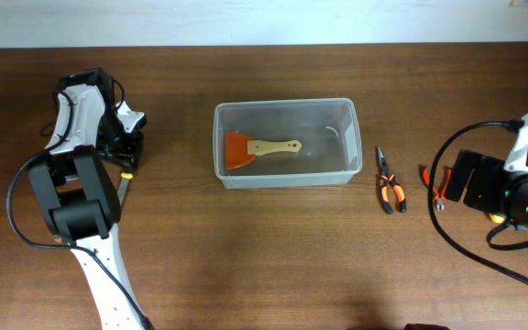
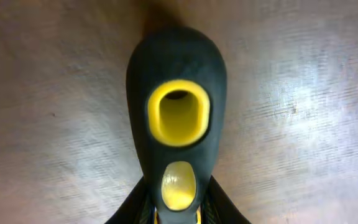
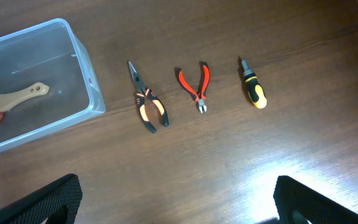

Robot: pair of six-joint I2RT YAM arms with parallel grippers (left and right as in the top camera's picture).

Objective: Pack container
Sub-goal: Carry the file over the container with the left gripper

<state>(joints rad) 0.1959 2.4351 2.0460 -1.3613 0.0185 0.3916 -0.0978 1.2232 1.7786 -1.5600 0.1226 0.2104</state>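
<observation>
Orange pliers (image 3: 146, 104), red cutters (image 3: 196, 90), screwdriver (image 3: 253, 90) beside container (image 3: 87, 70).

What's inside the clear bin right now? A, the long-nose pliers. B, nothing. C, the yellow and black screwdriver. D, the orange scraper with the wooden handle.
D: the scraper lies inside the container, while the long-nose pliers and the screwdriver lie outside it.
</observation>
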